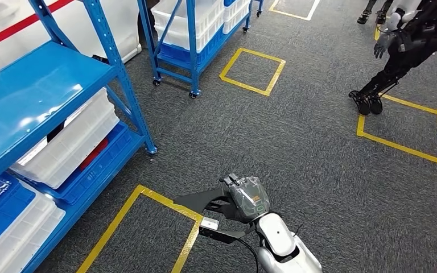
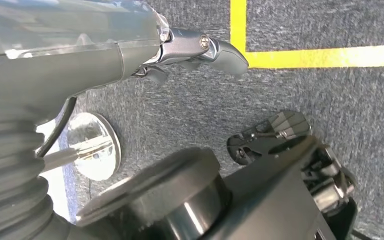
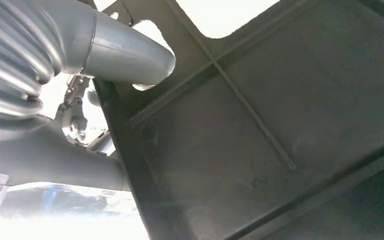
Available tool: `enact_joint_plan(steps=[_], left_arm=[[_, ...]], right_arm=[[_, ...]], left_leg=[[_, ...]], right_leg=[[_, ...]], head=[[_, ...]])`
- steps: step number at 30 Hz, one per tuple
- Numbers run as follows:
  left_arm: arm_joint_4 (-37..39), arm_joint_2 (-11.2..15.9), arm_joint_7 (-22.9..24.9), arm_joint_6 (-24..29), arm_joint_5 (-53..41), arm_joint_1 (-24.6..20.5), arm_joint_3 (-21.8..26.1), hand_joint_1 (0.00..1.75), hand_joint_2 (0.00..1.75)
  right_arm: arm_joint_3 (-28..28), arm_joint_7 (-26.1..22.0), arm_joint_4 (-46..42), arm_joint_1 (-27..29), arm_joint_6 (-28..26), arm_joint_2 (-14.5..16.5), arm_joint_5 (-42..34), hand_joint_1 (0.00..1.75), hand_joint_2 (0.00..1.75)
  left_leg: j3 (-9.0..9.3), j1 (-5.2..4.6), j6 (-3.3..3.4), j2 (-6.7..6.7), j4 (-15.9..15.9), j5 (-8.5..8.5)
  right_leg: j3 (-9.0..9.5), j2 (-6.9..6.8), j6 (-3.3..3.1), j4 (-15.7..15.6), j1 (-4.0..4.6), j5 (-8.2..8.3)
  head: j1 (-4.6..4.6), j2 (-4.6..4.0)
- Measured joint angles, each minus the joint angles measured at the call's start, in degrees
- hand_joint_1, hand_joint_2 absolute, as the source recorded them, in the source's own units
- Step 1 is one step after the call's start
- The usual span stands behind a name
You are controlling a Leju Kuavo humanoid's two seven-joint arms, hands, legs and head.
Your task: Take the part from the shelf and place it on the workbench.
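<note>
The part (image 1: 202, 201) is a flat black plastic piece with raised ribs. My right hand (image 1: 249, 196) grips it low in the head view, above the grey carpet near a yellow floor square. In the right wrist view the grey thumb (image 3: 130, 57) presses on the part's ribbed dark face (image 3: 260, 130), and my right hand (image 3: 55, 125) sits behind it. My left hand (image 2: 130, 45) hangs over the carpet with a dark finger (image 2: 225, 50) stretched out and nothing in it. The blue shelf (image 1: 45, 91) stands to the left.
White bins (image 1: 68, 142) and blue crates (image 1: 0, 207) fill the shelf's lower levels. A second blue rack on wheels (image 1: 196, 40) stands further back. Yellow taped squares (image 1: 253, 71) mark the carpet. Another black humanoid robot (image 1: 401, 51) stands at the far right.
</note>
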Motion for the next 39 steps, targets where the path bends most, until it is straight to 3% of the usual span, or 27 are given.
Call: enact_joint_plan(steps=[2,3,5,7,8,10,11,12,13,14,16,18,20,21,23,24,26,27,28,29,31,33,36,38,39], left_arm=[[0.0,-0.1,0.1,0.0,0.3,0.0,0.0,0.00,1.75],[0.0,-0.1,0.1,0.0,0.4,0.0,0.1,0.00,1.75],[0.0,-0.2,0.3,0.1,0.5,-0.1,0.3,0.00,1.75],[0.0,-0.2,0.4,0.2,0.5,-0.2,0.4,0.00,1.75],[0.0,-0.2,0.4,0.3,0.5,-0.2,0.4,0.00,1.75],[0.0,-0.2,0.4,0.5,0.4,-0.2,0.5,0.00,1.75],[0.0,-0.2,0.3,0.7,0.3,-0.2,0.5,0.00,1.75],[0.0,-0.3,0.1,0.8,0.1,-0.3,0.5,0.00,1.75],[0.0,-0.3,-0.1,0.8,-0.2,-0.3,0.5,0.00,1.75],[0.0,-0.4,-0.3,0.8,-0.5,-0.4,0.5,0.00,1.75],[0.0,-0.4,-0.5,0.7,-1.2,-0.3,0.5,0.00,1.75],[0.0,-0.4,-0.6,0.5,-1.7,-0.3,0.4,0.00,1.75],[0.0,-0.4,-0.5,0.2,-2.0,-0.5,0.3,0.00,1.75],[0.0,-0.4,-0.3,0.1,-2.0,-0.6,0.2,0.00,1.75],[0.0,-0.4,0.0,-0.1,-2.1,-1.0,0.1,0.00,1.75],[0.0,-0.4,0.1,-0.2,-2.1,-1.1,0.0,0.00,1.75],[0.0,-0.4,0.4,-0.3,-2.1,-1.3,-0.1,0.00,1.75],[0.0,-0.3,0.4,-0.4,-2.1,-1.3,-0.1,0.00,1.75],[0.0,-0.3,0.5,-0.4,-2.1,-1.5,-0.1,0.00,1.75],[0.0,-0.3,0.6,-0.4,-2.1,-1.6,-0.1,0.00,1.75],[0.0,-0.3,0.6,-0.5,-2.1,-1.9,-0.1,0.00,1.75],[0.0,-0.3,0.6,-0.5,-2.1,-2.2,-0.2,0.00,1.75],[0.0,-0.2,0.6,-0.6,-1.9,-2.4,-0.2,0.00,1.75],[0.0,-0.2,0.5,-0.6,-1.6,-2.4,-0.2,0.00,1.75],[0.0,-0.1,0.5,-0.7,-1.5,-2.3,-0.2,0.00,1.75]], right_arm=[[0.0,-0.1,0.6,-0.9,0.0,0.7,0.0,1.75,1.75],[0.0,-0.2,0.9,-1.4,0.0,1.1,0.0,1.75,1.75],[0.0,-0.4,1.5,-2.0,-0.1,1.5,-0.1,1.75,1.75],[0.0,-0.6,2.1,-2.6,-0.4,1.7,-0.4,1.75,1.75],[0.0,-0.8,2.4,-2.9,-0.6,1.8,-0.6,1.75,1.75],[0.0,-0.9,3.0,-3.2,-1.2,1.9,-1.0,1.75,1.75],[0.0,-1.0,3.2,-3.3,-1.4,1.9,-1.1,1.75,1.75],[0.0,-0.9,3.4,-3.1,-1.6,1.8,-1.3,1.75,1.75],[0.0,-0.7,3.6,-2.9,-1.9,1.7,-1.4,1.75,1.75],[0.0,-0.4,3.6,-2.6,-2.1,1.5,-1.4,1.75,1.75],[-0.2,0.2,3.3,-1.7,-2.6,1.0,-1.6,1.75,1.75],[-0.6,0.6,2.7,-0.8,-3.0,0.3,-1.7,1.75,1.75],[-1.0,0.8,2.1,0.3,-3.2,-0.6,-1.8,1.75,1.75],[-1.2,0.8,1.7,0.9,-3.3,-1.0,-1.8,1.75,1.75],[-1.5,0.9,1.0,1.4,-3.2,-1.5,-1.8,1.75,1.75],[-1.5,1.0,0.8,1.4,-3.2,-1.7,-1.8,1.75,1.75],[-1.5,1.1,0.6,1.4,-3.0,-1.9,-1.6,1.75,1.75],[-1.5,1.1,0.5,1.5,-2.9,-1.9,-1.5,1.75,1.75],[-1.5,1.2,0.5,1.5,-2.9,-2.0,-1.4,1.75,1.75],[-1.5,1.2,0.5,1.5,-2.8,-2.1,-1.3,1.75,1.75],[-1.5,1.3,0.4,1.4,-2.8,-2.3,-1.3,1.75,1.75],[-1.6,1.3,0.2,1.2,-2.8,-2.3,-1.2,1.75,1.75],[-1.6,1.3,0.1,1.1,-2.8,-2.4,-1.3,1.75,1.75],[-1.7,1.3,0.0,1.0,-2.8,-2.4,-1.4,1.75,1.75],[-1.7,1.3,0.0,0.9,-2.8,-2.4,-1.4,1.75,1.75]], left_leg=[[0.00,-0.22,-0.54,0.73,0.3,-0.28],[0.00,-0.33,-0.86,1.05,0.3,-0.37],[0.12,-0.35,-1.52,1.67,0.2,-0.42],[-0.17,-0.10,-2.12,0.82,1.3,-1.40],[-1.01,0.01,-2.33,-0.11,3.3,-2.73],[-4.12,0.14,-2.55,-1.88,10.3,-6.33],[-5.74,0.14,-2.60,-2.13,13.8,-7.64],[-6.64,0.14,-2.60,-2.23,15.7,-7.86],[-6.60,0.14,-2.54,-2.31,15.6,-7.02],[-5.52,0.15,-2.40,-2.53,13.2,-5.16],[-2.15,0.23,-2.00,-4.29,5.7,-1.53],[-0.21,0.22,-1.69,-5.96,1.3,-0.55],[0.05,0.12,-1.27,-5.77,0.7,-0.67],[0.09,0.16,-0.90,-5.26,0.5,-0.43],[0.25,0.30,-0.11,-4.10,-0.2,0.02],[0.29,0.24,0.16,-3.42,-0.3,0.11],[0.22,0.04,0.40,-2.07,-0.3,0.06],[0.20,-0.03,0.43,-1.39,-0.3,0.01],[0.20,-0.06,0.41,-0.78,-0.3,-0.04],[0.25,-0.07,0.34,-0.24,-0.3,-0.12],[0.45,-0.12,0.02,0.65,-0.2,-0.40],[0.60,-0.37,-0.51,1.39,0.0,-0.76],[0.82,-0.43,-1.50,2.31,0.0,-1.14],[0.05,-0.20,-2.13,0.79,2.2,-2.77],[-1.27,-0.08,-2.36,-0.47,5.1,-4.43]], right_leg=[[3.23,-1.23,-0.50,-6.4,0.37,1.81],[3.68,-1.42,-0.81,-7.5,0.58,1.80],[3.59,-0.50,-1.47,-7.6,0.81,1.95],[3.73,0.31,-2.19,-8.0,0.64,2.26],[3.81,0.70,-2.52,-8.2,0.47,2.41],[3.79,1.51,-2.88,-8.3,0.47,2.50],[3.77,2.00,-2.95,-8.3,0.55,2.50],[3.78,2.58,-2.97,-8.2,0.62,2.50],[3.79,3.23,-2.96,-8.1,0.66,2.49],[3.83,3.94,-2.92,-8.0,0.68,2.47],[3.79,5.27,-2.64,-7.7,0.70,2.36],[3.36,6.36,-2.02,-7.4,0.60,2.43],[2.95,7.26,-1.22,-7.5,0.41,2.75],[2.81,6.90,-0.91,-7.4,0.38,2.71],[1.56,4.59,-0.50,-5.1,0.56,1.12],[0.13,3.05,-0.40,-2.1,0.56,-0.53],[-3.61,1.74,-0.14,5.4,0.38,-3.85],[-4.85,1.55,-0.02,7.9,0.23,-4.47],[-5.05,1.41,0.07,8.4,0.10,-4.04],[-3.97,1.16,0.12,6.5,0.02,-2.60],[0.43,-0.57,-0.05,-1.6,0.11,0.77],[3.21,-1.92,-0.57,-7.0,0.50,2.13],[3.35,-0.82,-1.46,-7.8,0.77,2.15],[3.53,0.13,-2.15,-8.2,0.51,2.35],[3.63,0.61,-2.46,-8.3,0.38,2.42]], head=[[0.00,0.00],[0.00,0.00],[0.00,0.00],[0.00,0.00],[0.00,0.00],[0.00,0.00],[0.00,0.00],[0.00,0.00],[0.00,0.00],[0.00,0.00],[0.00,0.00],[-0.01,0.00],[-0.01,0.00],[0.00,0.00],[0.01,0.00],[0.01,0.00],[0.02,0.00],[0.01,0.00],[0.01,0.00],[0.01,0.00],[0.01,0.00],[0.01,0.00],[0.01,0.00],[0.00,0.00],[0.00,0.00]])
